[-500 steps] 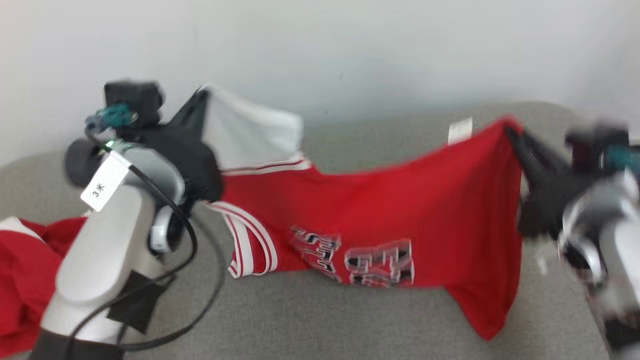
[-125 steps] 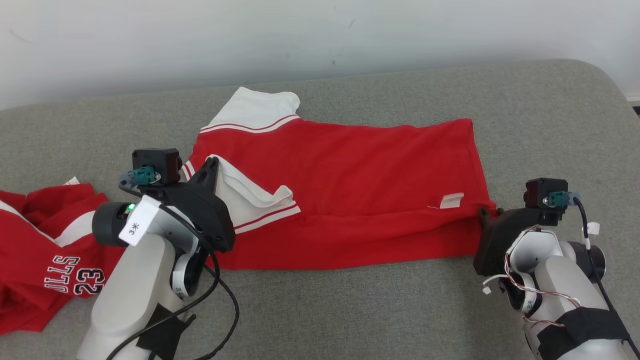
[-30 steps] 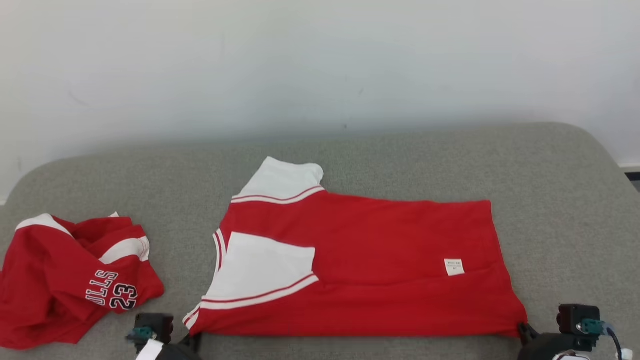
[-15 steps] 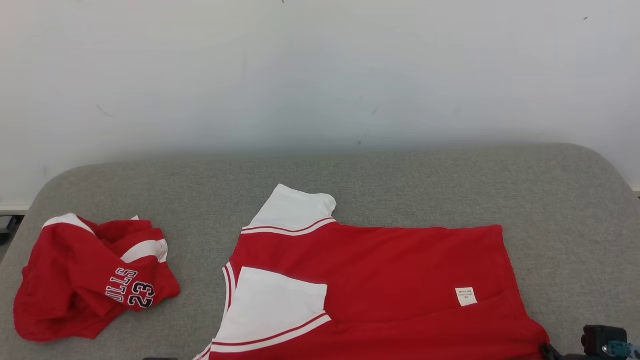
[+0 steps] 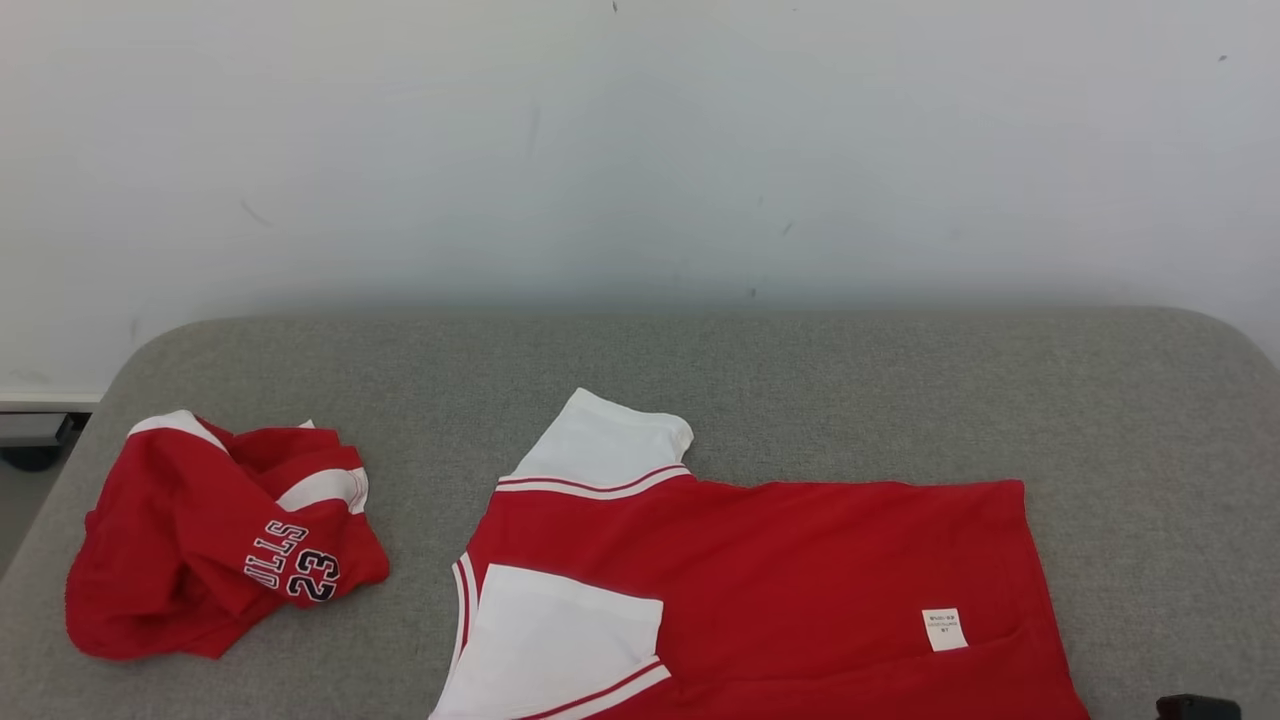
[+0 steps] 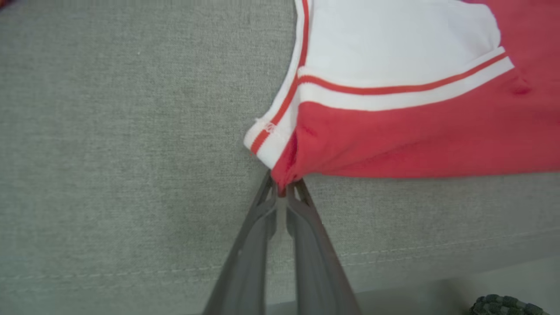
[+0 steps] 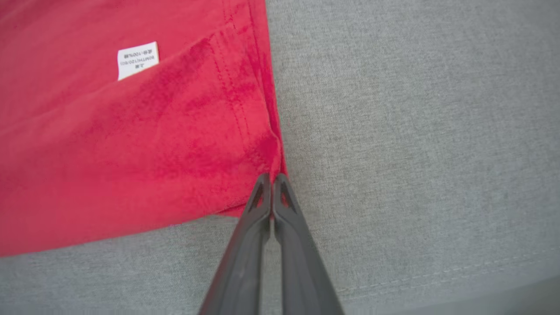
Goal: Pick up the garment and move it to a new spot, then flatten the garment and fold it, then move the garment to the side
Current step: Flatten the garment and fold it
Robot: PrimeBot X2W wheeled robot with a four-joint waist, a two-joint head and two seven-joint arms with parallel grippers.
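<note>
A grey fabric pad [image 5: 860, 400], perhaps a mattress or a sofa seat, carries two things. A red shirt [image 5: 800, 560] with white sleeves lies flat near its front edge. A crumpled red jersey [image 5: 200, 540] lies well apart at the left.

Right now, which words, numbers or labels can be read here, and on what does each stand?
"LLS", first letter partly hidden: on the crumpled red shirt.
"23": beside it, same shirt.
White tag on the flat red shirt: print too small to read.
</note>
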